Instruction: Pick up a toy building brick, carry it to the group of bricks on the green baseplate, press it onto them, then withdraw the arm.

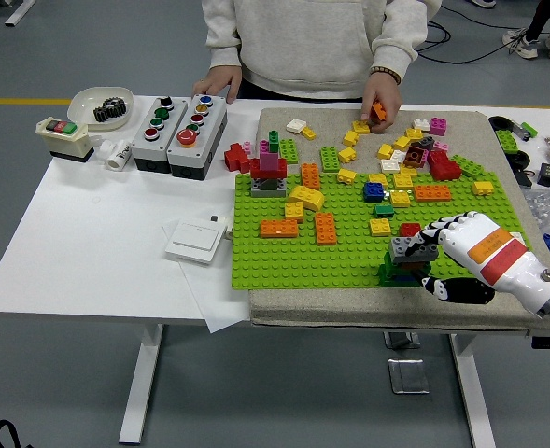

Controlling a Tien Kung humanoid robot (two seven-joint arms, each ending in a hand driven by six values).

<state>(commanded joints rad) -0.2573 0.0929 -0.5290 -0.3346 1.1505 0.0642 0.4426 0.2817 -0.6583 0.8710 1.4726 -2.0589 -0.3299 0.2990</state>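
On the green baseplate, near the middle of its front edge, stands a small stack: a green brick at the bottom, a dark one in the middle, a grey brick on top. My right hand comes in from the right. Its black-tipped fingers curl over the grey brick's right end, and the thumb sits lower, beside the stack's base. The left arm is out of sight.
Several loose bricks lie on the beige mat and across the baseplate, with a red and pink stack at its left. A person's hand holds an orange brick; the other hand rests beside the button boxes. A white switch plate lies to the left.
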